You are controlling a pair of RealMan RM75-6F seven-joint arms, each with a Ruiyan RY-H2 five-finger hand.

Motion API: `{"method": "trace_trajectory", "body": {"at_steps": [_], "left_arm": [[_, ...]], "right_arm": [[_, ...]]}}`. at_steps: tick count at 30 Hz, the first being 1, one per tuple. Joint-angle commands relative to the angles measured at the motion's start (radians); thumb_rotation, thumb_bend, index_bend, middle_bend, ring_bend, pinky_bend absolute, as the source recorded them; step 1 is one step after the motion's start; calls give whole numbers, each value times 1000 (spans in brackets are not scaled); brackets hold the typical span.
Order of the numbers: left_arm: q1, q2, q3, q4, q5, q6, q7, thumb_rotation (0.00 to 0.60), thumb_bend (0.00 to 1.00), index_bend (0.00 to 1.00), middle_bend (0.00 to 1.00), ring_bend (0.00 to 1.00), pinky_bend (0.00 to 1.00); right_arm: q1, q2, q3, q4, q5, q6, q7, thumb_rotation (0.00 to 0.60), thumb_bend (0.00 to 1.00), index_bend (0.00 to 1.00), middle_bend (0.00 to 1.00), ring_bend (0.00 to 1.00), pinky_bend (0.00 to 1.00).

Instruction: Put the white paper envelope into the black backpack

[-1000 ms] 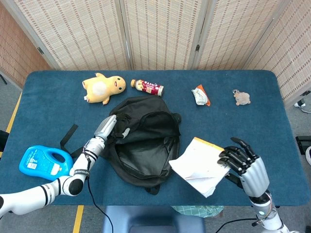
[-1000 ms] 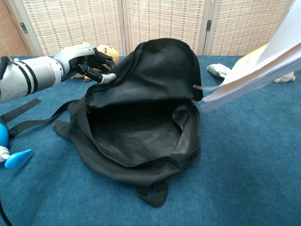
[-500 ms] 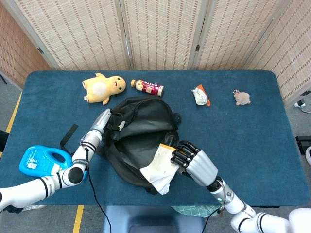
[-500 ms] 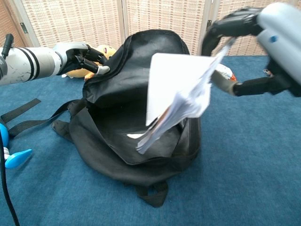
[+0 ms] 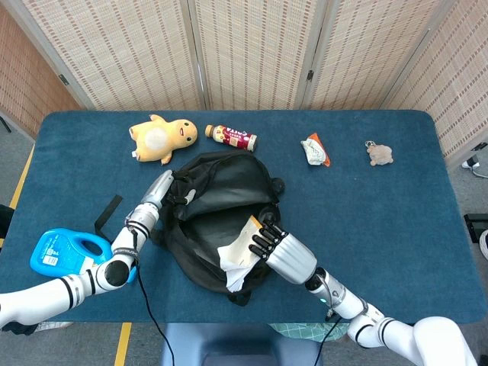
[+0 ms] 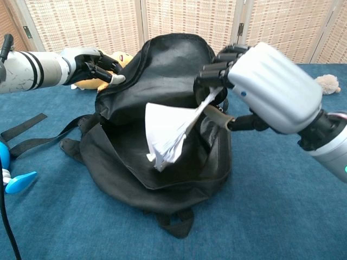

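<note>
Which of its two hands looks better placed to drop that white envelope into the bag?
The right hand: it already holds the envelope over the backpack's opening. The left hand grips the flap.

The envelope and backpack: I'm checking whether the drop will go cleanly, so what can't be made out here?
- Backpack interior: dark in both views; depth and contents unclear.
- White envelope: its top is hidden by the right hand in the chest view; whether its lower end touches the lining is unclear.
- Left hand: its exact hold on the backpack's rim is too small in the head view, partly hidden in the chest view.
</note>
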Motion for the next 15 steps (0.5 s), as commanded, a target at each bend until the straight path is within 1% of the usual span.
{"method": "trace_trajectory", "body": {"at_steps": [1,7,12,15], "left_arm": [[1,3,3,-2,1,-6,-5,600,675,651,321,283,0],[6,9,6,-4,10,-16,-22,600,676,651,321,277,0],[10,13,10,-7,22,-20,-32,600,676,651,321,272,0],[12,16,10,-11,27,-21,-40,600,676,651,321,271,0]], "right_arm": [[-8,-56,-47,118,-1,29,-1,600,455,971,572,474,356],[-33,-49,-98,178,6,39,-6,600,454,972,580,484,385],[-51,-32,-141,184,1,37,-37,600,454,973,581,489,386],[-54,-30,-156,184,5,12,-75,600,454,973,581,492,387]]}}
